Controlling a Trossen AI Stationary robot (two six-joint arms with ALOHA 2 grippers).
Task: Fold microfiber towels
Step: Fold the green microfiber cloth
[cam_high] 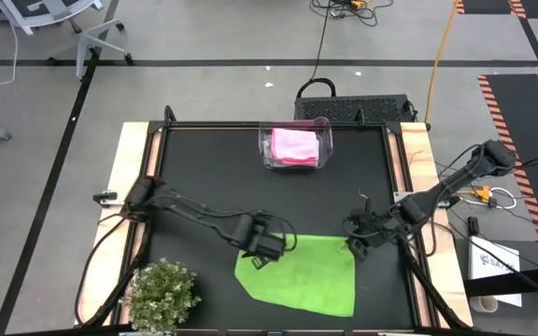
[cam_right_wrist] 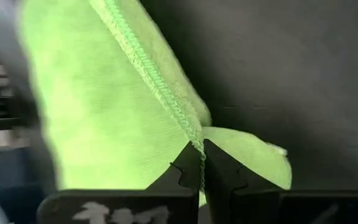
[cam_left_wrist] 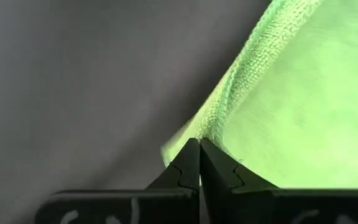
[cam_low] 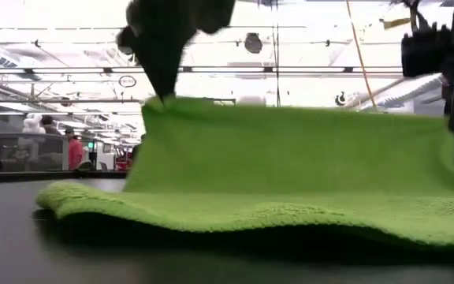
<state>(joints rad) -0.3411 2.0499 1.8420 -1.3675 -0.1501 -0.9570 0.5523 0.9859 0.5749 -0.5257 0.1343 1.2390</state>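
While both arms hold the far edge of the lime green towel (cam_high: 302, 275), the thing the coming fold turns on is that this edge runs across the table, roughly from 9 o'clock to 3 o'clock, with the loose body of the cloth lying toward 6 o'clock from both claws. The left gripper (cam_high: 261, 250) is pinched together on the far left corner; in its wrist view the fingers (cam_left_wrist: 188, 168) meet with the hemmed corner caught at their tips. The right gripper (cam_high: 358, 245) is likewise clamped on the far right corner, the stitched hem running straight into its closed fingers (cam_right_wrist: 211, 167). From table height the held edge stands lifted above the black table (cam_high: 204, 177) while the near part of the cloth rests on it.

Each arm is nearest its own corner, so neither needs to reach across. My judgement is that the fold must carry the raised edge toward 6 o'clock, both claws moving level so the edge stays square.

A pink towel (cam_high: 294, 145) lies in the clear bin (cam_high: 267, 154) at 12 o'clock, well apart. The plant (cam_high: 162, 294) sits near 7 o'clock, beside the cloth's near left corner.
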